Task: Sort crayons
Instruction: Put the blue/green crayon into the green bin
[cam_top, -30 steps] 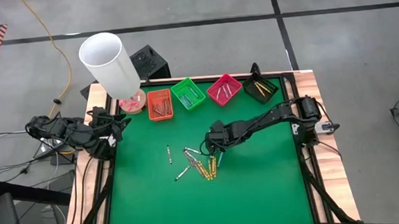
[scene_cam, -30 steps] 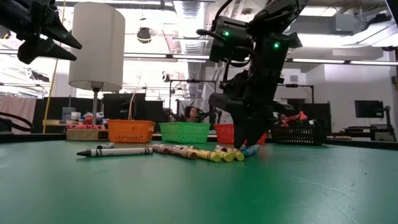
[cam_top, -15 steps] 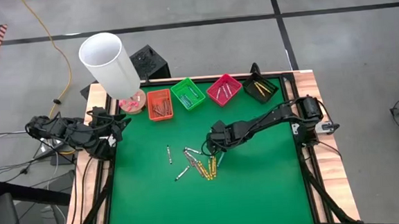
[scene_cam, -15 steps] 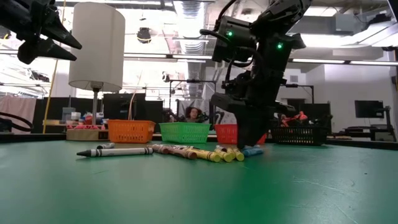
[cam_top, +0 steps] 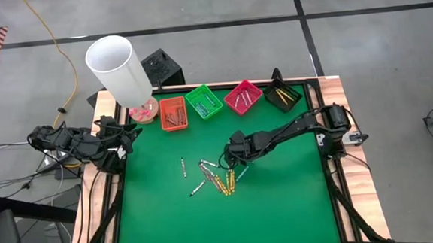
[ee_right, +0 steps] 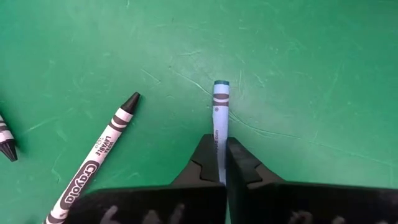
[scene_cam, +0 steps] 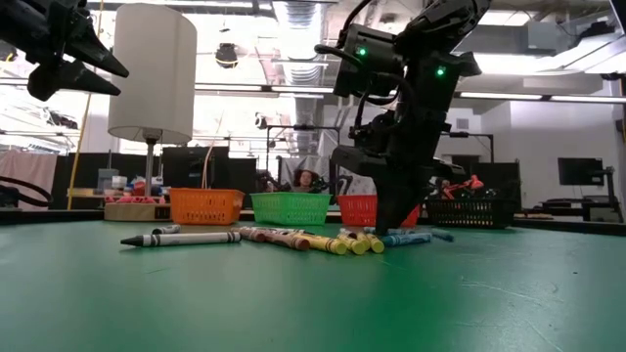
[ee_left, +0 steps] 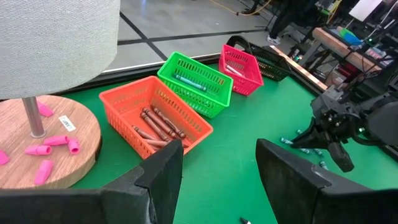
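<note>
Green mat [cam_top: 281, 200] on a wood-edged table; grey floor around, open lab room behind in the low view. Four trays along the upper edge: orange tray [cam_top: 173, 113] with brownish crayons, green tray [cam_top: 204, 101] with blue ones, pink tray [cam_top: 243, 96], black tray [cam_top: 283, 95] with yellow ones. White lamp [cam_top: 118, 71] upper left. Loose crayons [cam_top: 214, 177] at frame centre; exact count unclear. Right gripper [ee_right: 218, 163] clamped on blue crayon [ee_right: 219, 118] at the cluster's right edge. Left gripper [ee_left: 217, 180] half open, idle, left edge.

Blue crayon [ee_right: 219, 118] on green mat [ee_right: 298, 74], orange tray [ee_left: 163, 115]
</note>
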Robot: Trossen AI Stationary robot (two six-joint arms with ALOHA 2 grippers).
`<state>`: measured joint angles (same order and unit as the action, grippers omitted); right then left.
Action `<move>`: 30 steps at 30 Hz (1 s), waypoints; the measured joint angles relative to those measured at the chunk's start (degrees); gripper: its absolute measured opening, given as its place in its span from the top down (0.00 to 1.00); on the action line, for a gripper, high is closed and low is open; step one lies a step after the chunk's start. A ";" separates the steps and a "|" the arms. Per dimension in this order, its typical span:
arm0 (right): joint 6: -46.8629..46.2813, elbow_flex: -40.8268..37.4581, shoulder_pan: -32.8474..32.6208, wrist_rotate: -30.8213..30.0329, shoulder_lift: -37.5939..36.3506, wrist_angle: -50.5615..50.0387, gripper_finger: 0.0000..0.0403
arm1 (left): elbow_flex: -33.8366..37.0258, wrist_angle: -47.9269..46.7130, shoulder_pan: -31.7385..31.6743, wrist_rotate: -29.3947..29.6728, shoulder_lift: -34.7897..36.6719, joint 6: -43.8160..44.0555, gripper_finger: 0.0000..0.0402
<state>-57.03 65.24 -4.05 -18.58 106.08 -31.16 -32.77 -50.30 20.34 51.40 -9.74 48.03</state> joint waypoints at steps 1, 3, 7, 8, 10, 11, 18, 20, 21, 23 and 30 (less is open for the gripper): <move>0.04 -0.01 -0.01 -0.26 0.00 0.12 0.99 | 0.00 0.00 -0.01 0.00 0.02 -0.11 0.52; 0.14 0.32 -0.09 -0.77 0.07 -0.08 0.99 | 0.00 -0.01 -0.01 0.00 0.00 -0.42 0.52; 1.86 2.09 -0.04 -0.78 0.36 0.28 0.99 | 0.00 -0.09 0.00 -0.02 0.00 -0.42 0.52; 2.14 2.65 -0.04 -0.82 0.44 0.66 0.99 | 0.00 -0.11 -0.02 -0.02 0.02 -0.42 0.52; 3.40 3.90 -0.05 -1.08 0.46 0.81 1.00 | 0.00 -0.22 -0.02 -0.02 0.02 -0.42 0.52; 4.10 4.52 0.11 -1.26 0.44 0.83 1.00 | 0.00 -0.38 0.00 -0.02 0.00 -0.42 0.52; 10.79 7.90 2.97 -2.01 0.39 7.12 1.00 | 0.00 -0.44 -0.02 -3.58 0.00 -0.44 0.52; 13.14 9.23 4.24 -2.13 0.35 8.34 1.00 | 0.00 -0.44 0.00 -4.79 0.01 -0.44 0.52; 14.26 9.92 4.89 -2.13 0.35 9.05 1.00 | 0.00 -0.45 0.00 -5.07 0.00 -0.46 0.52; 16.95 11.20 6.32 -2.13 0.28 10.56 1.00 | 0.00 -0.44 -0.02 -5.58 0.00 -0.46 0.52; 27.40 18.57 12.33 -1.03 0.15 10.80 1.00 | 0.00 -0.44 0.00 -6.14 0.00 -0.46 0.52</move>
<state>-29.63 83.80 8.27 -19.62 106.24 -20.35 -32.77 -50.74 20.34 45.25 -9.74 47.57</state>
